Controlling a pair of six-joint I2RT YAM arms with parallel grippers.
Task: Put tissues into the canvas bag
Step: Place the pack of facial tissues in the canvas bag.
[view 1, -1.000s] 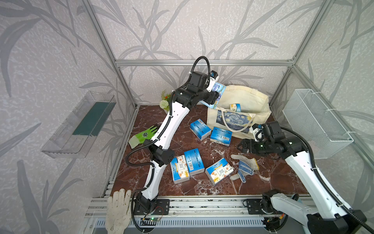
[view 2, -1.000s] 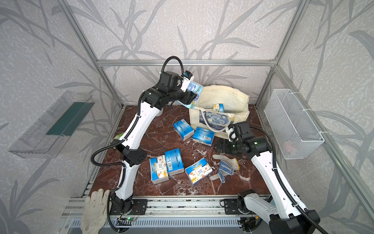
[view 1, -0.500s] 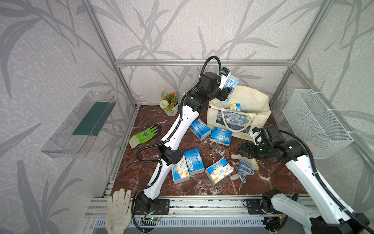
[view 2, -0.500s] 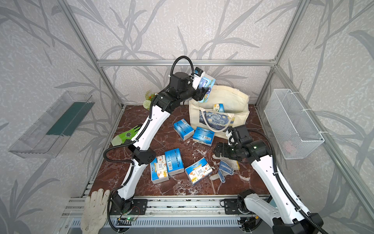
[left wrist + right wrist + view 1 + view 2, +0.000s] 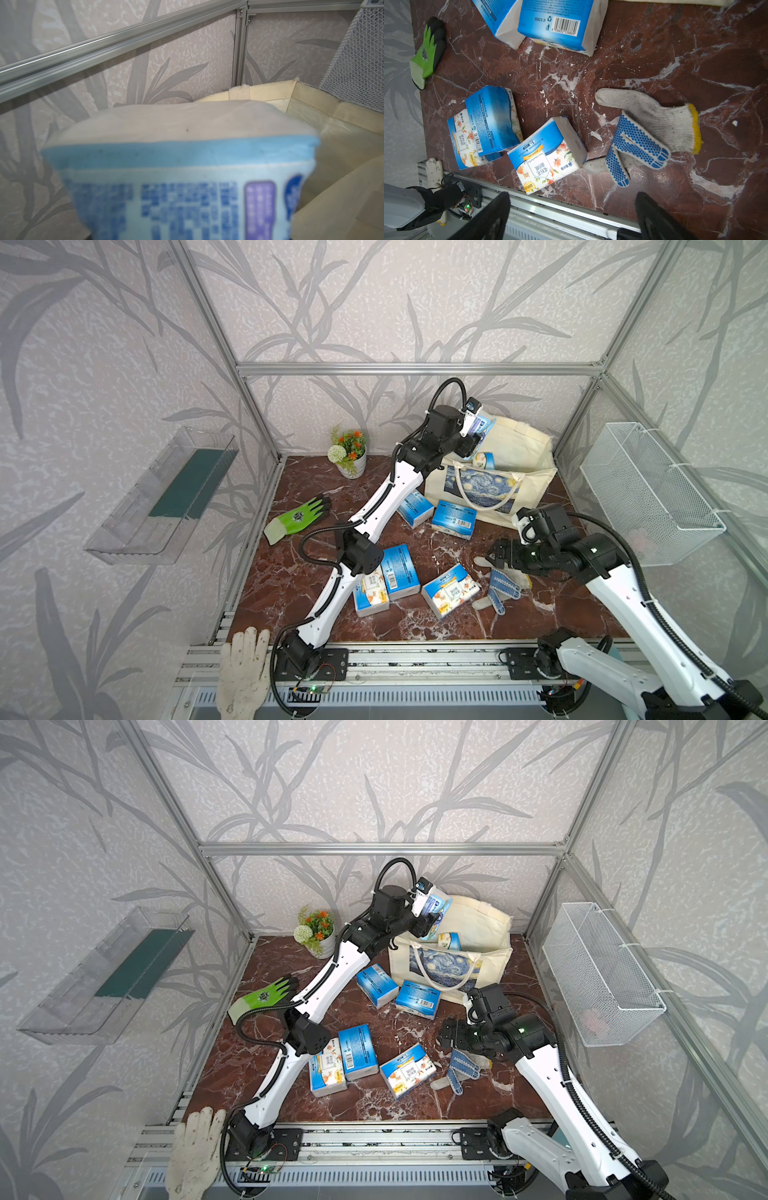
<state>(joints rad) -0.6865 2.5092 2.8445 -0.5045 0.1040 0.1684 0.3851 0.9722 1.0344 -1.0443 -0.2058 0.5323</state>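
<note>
Overhead, left pincer (image 5: 477, 438) grips a pale-blue plastic-wrapped tissue pack (image 5: 187, 166) at the rim of the cream canvas tote bag (image 5: 521, 439); soft, likely light, its slick film favours mid-body holds. Right pincer (image 5: 572, 209) gapes open.

tissue packs (image 5: 451, 596) scattered on marble, canvas bag (image 5: 519, 448) upright

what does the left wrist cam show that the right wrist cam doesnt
Only left wrist: one held pack close up, the bag seen from inside, and the mesh basket. Only right wrist: five packs on the table, a dotted glove, a green glove and the open right gripper. Both: blue tissue packs and leaf wallpaper.
</note>
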